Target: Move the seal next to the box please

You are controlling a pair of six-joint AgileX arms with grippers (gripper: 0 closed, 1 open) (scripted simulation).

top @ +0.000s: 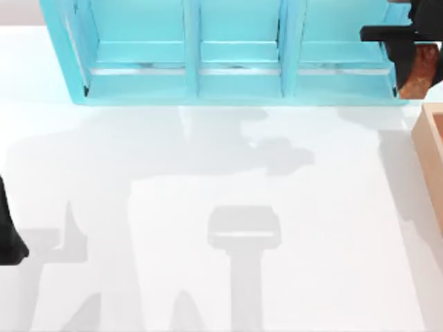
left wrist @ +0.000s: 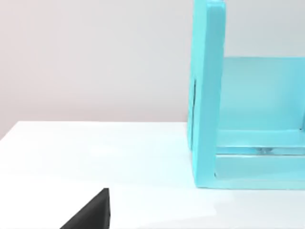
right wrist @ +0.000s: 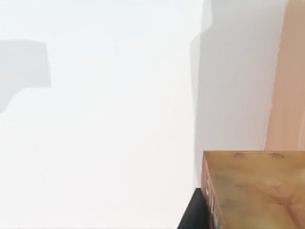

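My right tool (top: 408, 41) is at the tabletop's (top: 208, 207) far right corner, seen from above as a dark shape over the right end of the turquoise shelf (top: 235, 52). The seal (top: 419, 72) sits just under it, reddish-brown, and the tool appears clamped on it. In the right wrist view the seal (right wrist: 252, 191) looms close, with one dark finger (right wrist: 193, 212) against its side and white tabletop beneath, so it seems to be held above the surface.

The box (top: 430, 149) lies at the right edge, only its tan wall in the frame, nearer the front than the seal and apart from it. In the right wrist view the box wall (right wrist: 286, 76) rises just beyond the seal.

The shelf runs along the far edge, its three compartments open toward the front, and its right end stands just beside the seal. Between shelf and box there is bare tabletop crossed by shadows.

My left arm (top: 8, 235) is parked at the left edge, well apart from everything; whether its tool is open or closed I cannot tell. Its wrist view shows the shelf's end (left wrist: 209, 95).
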